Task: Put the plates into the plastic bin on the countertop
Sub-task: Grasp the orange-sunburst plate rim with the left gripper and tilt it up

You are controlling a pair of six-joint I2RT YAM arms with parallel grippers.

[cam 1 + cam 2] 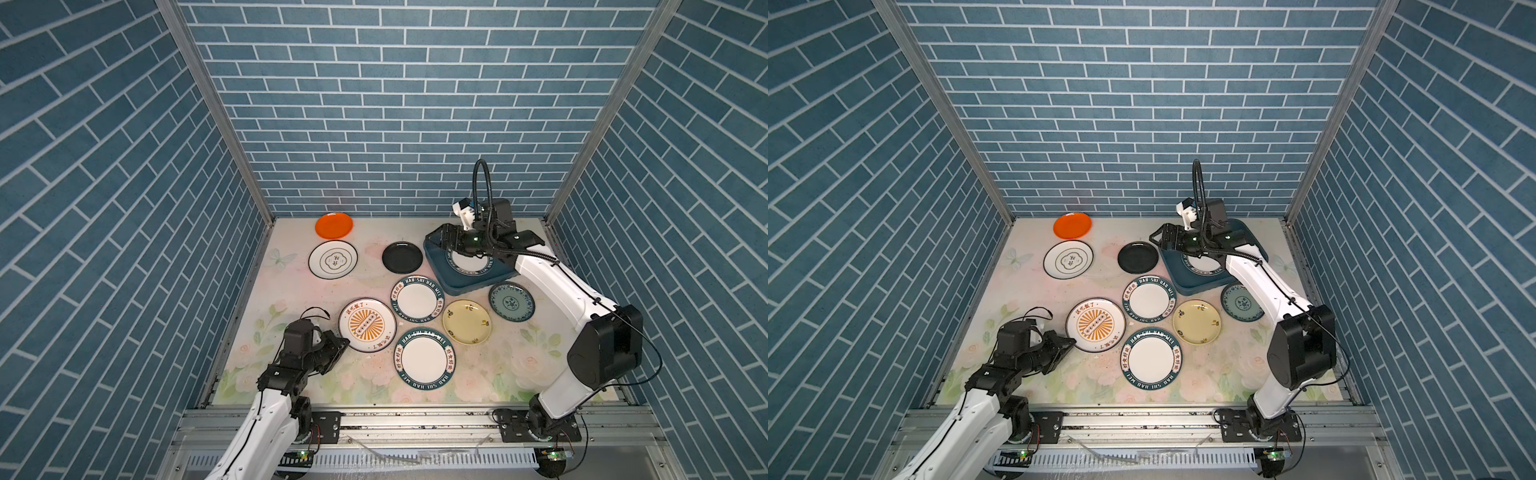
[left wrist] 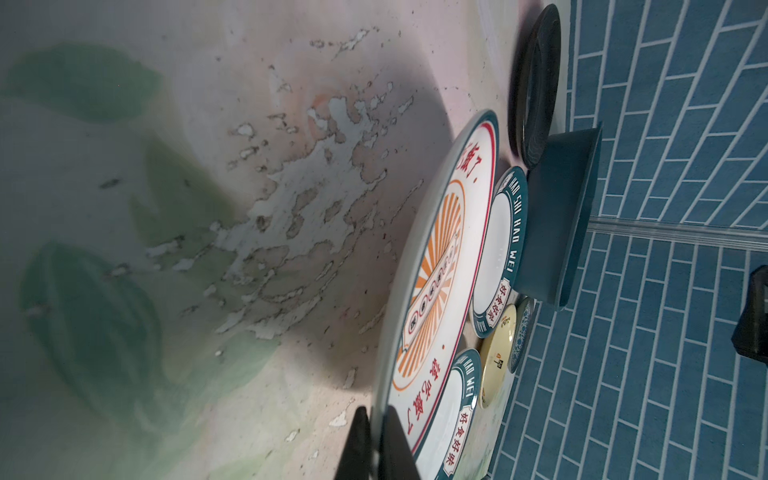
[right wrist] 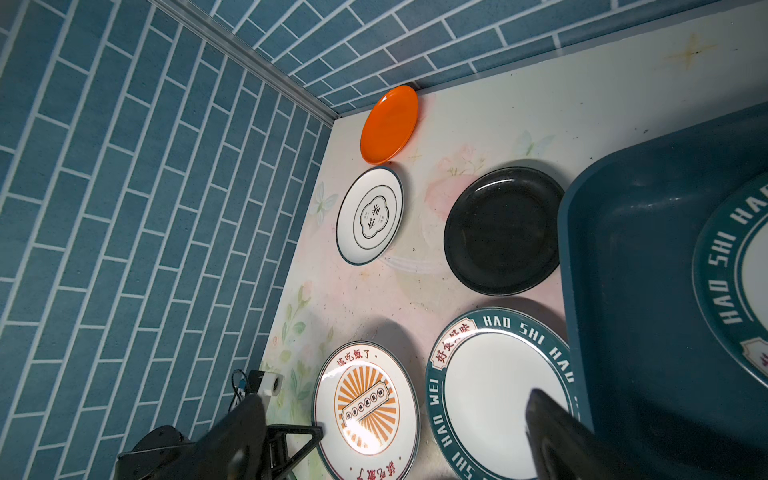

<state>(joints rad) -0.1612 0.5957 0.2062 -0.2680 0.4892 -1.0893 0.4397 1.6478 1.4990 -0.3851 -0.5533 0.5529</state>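
**Left claw (image 1: pixel 338 345) pinching the sunburst plate (image 1: pixel 367 325); right claw (image 1: pixel 436 239) spread above the plastic bin (image 1: pixel 439 268)**

Both top views. The left claw grips the sunburst plate at its near-left rim. The right claw hangs over the bin's far-left corner. The bin stands far right on the worktop (image 1: pixel 498 365), with one lettered plate (image 1: pixel 467 262) lying inside. Seven other plates (image 1: pixel 424 358) lie flat outside it, to its left and nearer.

Left wrist view. Two black fingers (image 2: pixel 358 444) press on the sunburst plate's rim, one on each face.

Right wrist view. The fingers (image 3: pixel 557 432) stand wide apart, holding nothing.
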